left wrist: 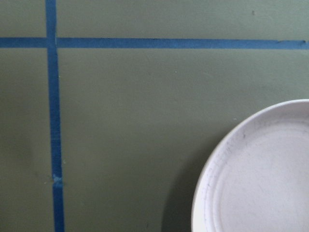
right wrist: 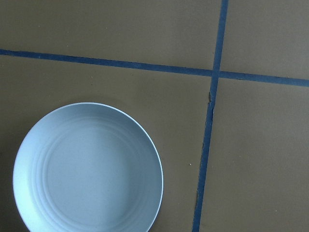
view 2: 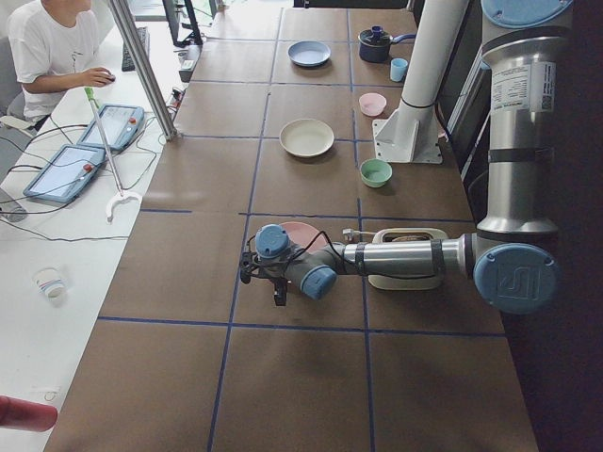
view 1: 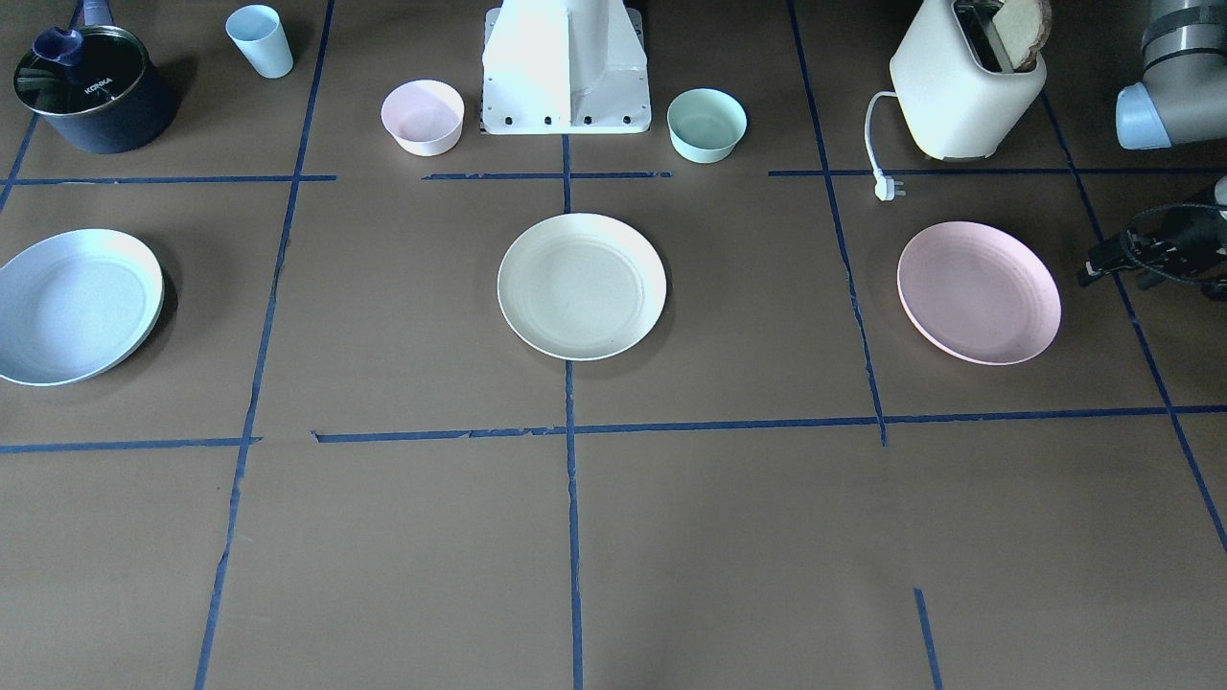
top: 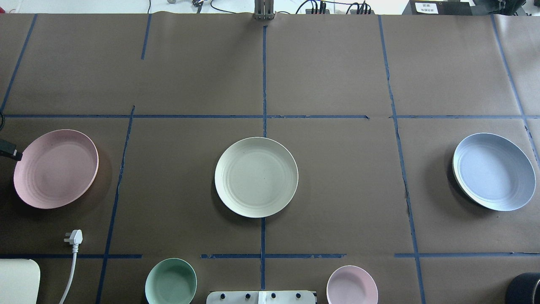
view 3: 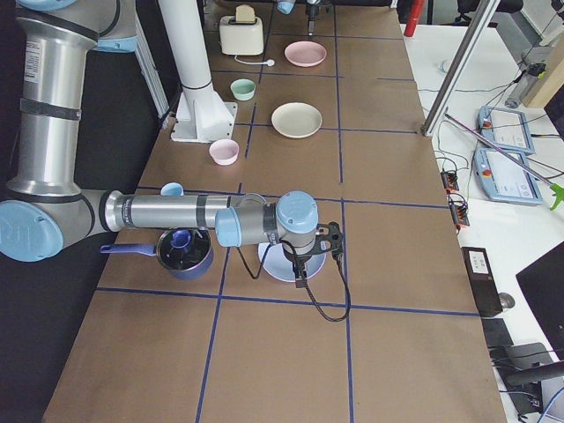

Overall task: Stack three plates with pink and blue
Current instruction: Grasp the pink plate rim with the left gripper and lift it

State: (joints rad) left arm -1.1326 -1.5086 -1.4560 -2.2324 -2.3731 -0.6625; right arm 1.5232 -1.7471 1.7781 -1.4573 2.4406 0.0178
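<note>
The cream plate (view 1: 582,286) lies at the table's centre. The pale pink plate (view 1: 979,292) lies on the robot's left, the light blue plate (view 1: 77,305) on its right, each flat and alone. My left gripper (view 1: 1093,271) hovers just outside the pink plate's outer rim; it is open. Its wrist view shows part of the pink plate (left wrist: 260,174) and no fingers. My right gripper (view 3: 302,275) shows only in the exterior right view, above the blue plate (view 3: 275,261); it is open. The right wrist view shows the blue plate (right wrist: 87,169).
Along the robot's side stand a toaster (view 1: 963,81) with bread, its loose plug (view 1: 889,189), a mint bowl (view 1: 706,125), the robot base (view 1: 566,72), a small pink bowl (view 1: 423,117), a light blue cup (view 1: 260,40) and a dark pot (view 1: 91,91).
</note>
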